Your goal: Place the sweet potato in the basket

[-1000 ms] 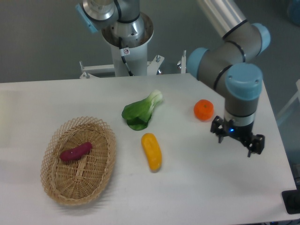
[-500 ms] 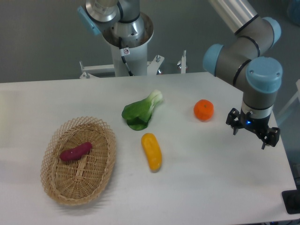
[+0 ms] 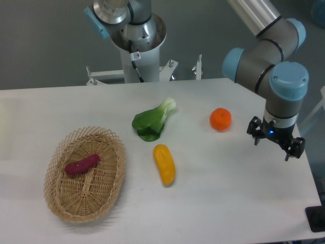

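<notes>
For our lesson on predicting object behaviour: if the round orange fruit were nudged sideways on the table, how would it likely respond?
The orange fruit looks nearly spherical, so it would probably roll rather than slide. It sits alone on the flat white table, with nothing touching it to stop it. Its skin looks smooth, so the open gripper might slip on it.

Bare desk (image 3: 228, 193) runs wide from 3 to 6 o'clock, while the centre is crowded by the leafy green (image 3: 152, 121), yellow vegetable (image 3: 164, 163) and orange fruit (image 3: 221, 119) (well apart from each other), and the basket (image 3: 66, 203) fills 8 o'clock.
</notes>
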Action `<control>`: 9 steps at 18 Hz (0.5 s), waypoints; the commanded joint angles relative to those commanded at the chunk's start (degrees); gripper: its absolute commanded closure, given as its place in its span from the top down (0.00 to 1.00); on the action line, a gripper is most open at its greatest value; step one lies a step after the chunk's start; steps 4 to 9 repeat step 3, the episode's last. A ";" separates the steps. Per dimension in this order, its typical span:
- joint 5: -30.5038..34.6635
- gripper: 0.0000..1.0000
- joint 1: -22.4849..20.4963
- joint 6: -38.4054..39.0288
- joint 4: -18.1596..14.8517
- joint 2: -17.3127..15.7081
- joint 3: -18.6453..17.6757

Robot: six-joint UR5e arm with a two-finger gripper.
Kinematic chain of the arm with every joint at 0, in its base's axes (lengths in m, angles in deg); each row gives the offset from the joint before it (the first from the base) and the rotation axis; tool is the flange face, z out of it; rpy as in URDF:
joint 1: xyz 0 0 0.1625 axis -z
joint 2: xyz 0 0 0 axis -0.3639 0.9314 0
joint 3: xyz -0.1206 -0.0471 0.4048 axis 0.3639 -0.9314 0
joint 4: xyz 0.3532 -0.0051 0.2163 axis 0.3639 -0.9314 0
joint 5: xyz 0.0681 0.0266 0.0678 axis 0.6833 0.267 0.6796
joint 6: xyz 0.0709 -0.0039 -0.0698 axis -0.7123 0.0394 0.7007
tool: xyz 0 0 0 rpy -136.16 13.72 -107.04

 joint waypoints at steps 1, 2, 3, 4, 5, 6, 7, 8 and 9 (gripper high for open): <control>0.00 1.00 0.00 0.00 0.00 0.00 0.09; 0.00 1.00 0.00 0.00 0.00 0.00 0.00; 0.00 1.00 0.00 0.00 0.00 0.00 0.00; 0.00 1.00 0.00 0.00 0.00 0.00 0.00; 0.00 1.00 0.00 0.00 0.00 0.00 0.00; 0.00 1.00 0.00 0.00 0.00 0.00 0.00; 0.00 1.00 0.00 0.00 0.00 0.00 0.00; 0.00 1.00 0.00 0.00 0.00 0.00 0.00; 0.00 1.00 0.00 0.00 0.00 0.00 0.00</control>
